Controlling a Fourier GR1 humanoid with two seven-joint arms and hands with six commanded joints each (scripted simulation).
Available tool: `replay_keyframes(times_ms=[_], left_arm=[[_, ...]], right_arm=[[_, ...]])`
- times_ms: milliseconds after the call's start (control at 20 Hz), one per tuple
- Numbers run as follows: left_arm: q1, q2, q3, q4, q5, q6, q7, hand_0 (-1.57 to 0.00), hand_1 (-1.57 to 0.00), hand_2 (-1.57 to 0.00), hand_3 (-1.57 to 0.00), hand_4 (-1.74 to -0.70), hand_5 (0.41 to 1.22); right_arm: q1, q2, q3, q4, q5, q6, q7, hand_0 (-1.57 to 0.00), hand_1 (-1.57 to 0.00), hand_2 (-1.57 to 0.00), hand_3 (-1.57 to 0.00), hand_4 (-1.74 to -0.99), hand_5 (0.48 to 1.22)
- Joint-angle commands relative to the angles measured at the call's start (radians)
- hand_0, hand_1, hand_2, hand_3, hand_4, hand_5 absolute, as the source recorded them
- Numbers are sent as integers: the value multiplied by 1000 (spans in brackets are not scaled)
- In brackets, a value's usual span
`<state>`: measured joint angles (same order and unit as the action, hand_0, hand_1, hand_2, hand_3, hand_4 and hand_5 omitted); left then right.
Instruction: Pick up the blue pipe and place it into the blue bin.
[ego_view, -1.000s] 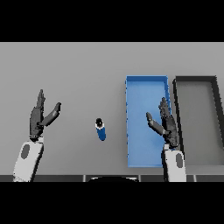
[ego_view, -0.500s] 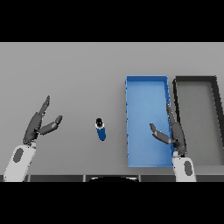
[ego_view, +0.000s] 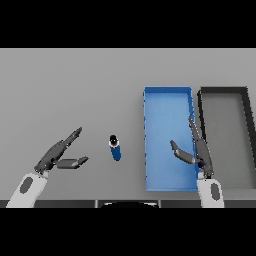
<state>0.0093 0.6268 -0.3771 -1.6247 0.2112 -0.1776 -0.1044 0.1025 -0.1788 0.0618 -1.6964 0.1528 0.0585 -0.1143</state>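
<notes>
Nothing of the task is done yet: the short blue pipe with a dark cap (ego_view: 115, 148) stands untouched on the flat grey table (ego_view: 75, 90), between the two hands and just left of the open rectangular blue bin (ego_view: 167, 95), which looks empty. The left hand (ego_view: 56, 156) hangs near the pipe's left with straight fingers and the thumb spread apart, holding nothing. The right hand (ego_view: 197, 150) hovers over the bin's right rim, fingers straight and thumb splayed, beside a dark grey bin (ego_view: 224, 93); bare table around the pipe leaves open room to approach.

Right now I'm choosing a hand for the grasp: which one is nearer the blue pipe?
Left. The left hand lies just left of the blue pipe, fingers open toward it. The right hand is farther right, over the blue bin.
</notes>
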Motion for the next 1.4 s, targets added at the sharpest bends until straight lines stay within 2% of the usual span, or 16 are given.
replay_keyframes(times_ms=[0, 250, 300, 400, 450, 550, 750, 800, 1000, 1050, 1100, 1150, 1200, 1300, 1350], left_arm=[[-4, -12, -24, -13, -12, -3, 23, 1, 1, 1, 1, -1113, 497], [-21, -66, -108, -32, -76, -5, 71, 1, 1, 1, 1, -1139, 450], [-32, -96, -126, -17, -86, -2, 82, 1, 1, 1, 1, -1144, 452], [-55, -141, -143, 18, -106, 6, 75, 1, 1, 1, 1, -1147, 452], [-54, -161, -152, 37, -120, 10, 46, 1, 1, 1, 1, -1151, 456], [-95, -209, -160, 75, -133, 24, 52, 1, 1, 1, 1, -1155, 460], [-149, -300, -178, 159, -157, 45, 42, 1, 1, 1, 1, -1134, 459], [-157, -309, -179, 184, -167, 46, 26, 1, 1, 1, 1, -1120, 456], [-199, -348, -201, 244, -225, 76, 50, 1, 1, 1, 1, -1051, 418], [-196, -352, -197, 253, -210, 65, 28, 1, 1, 1, 1, -1062, 420], [-199, -386, -206, 276, -211, 70, 30, 1, 1, 1, 1, -1078, 428], [-206, -398, -202, 290, -205, 67, 13, 1, 1, 1, 1, -1090, 441], [-218, -405, -196, 303, -202, 67, 2, 1, 1, 1, 1, -1107, 463], [-216, -432, -179, 310, -169, 67, -17, 1, -41, -151, -121, -1186, 550], [-214, -445, -173, 323, -151, 58, -29, -10, -156, -308, -276, -1243, 613]], right_arm=[[3, -2, 3, -2, 9, -4, 11, 1, 1, 1, 1, -1164, 617], [5, 19, 13, -14, 3, -4, 24, 1, 1, 1, 1, -1197, 615], [0, 12, 4, -7, 2, -6, 28, 1, 1, 1, 1, -1205, 618], [-10, 13, 1, 5, -6, 0, 22, 1, 1, 1, 1, -1218, 627], [-5, 13, 2, -1, -9, 2, 25, 1, 1, 1, 1, -1217, 626], [-6, 11, -4, -3, -11, -1, 38, 1, 1, 1, 1, -1211, 622], [18, 9, -6, -13, -11, 1, 18, 1, 1, 1, 1, -1210, 631], [21, 7, -8, -8, -9, -1, 13, 1, 1, 1, 1, -1211, 634], [9, -3, -22, -3, -22, 4, 6, 1, 1, 1, 1, -1221, 645], [24, -3, -16, -19, -18, 5, 0, 1, 1, 1, 1, -1214, 645], [28, -2, -11, -26, -13, 4, 14, 1, 1, 1, 1, -1207, 646], [36, -2, -7, -25, -3, 1, -2, 1, 1, 1, 1, -1205, 649], [30, 0, -12, -12, -4, -2, 8, 1, 1, 1, 1, -1207, 650], [29, 1, -11, -13, -5, -2, -12, 1, 1, 1, 1, -1213, 655], [22, 3, -14, -6, -12, 0, -4, 1, 1, 1, 1, -1217, 655]])
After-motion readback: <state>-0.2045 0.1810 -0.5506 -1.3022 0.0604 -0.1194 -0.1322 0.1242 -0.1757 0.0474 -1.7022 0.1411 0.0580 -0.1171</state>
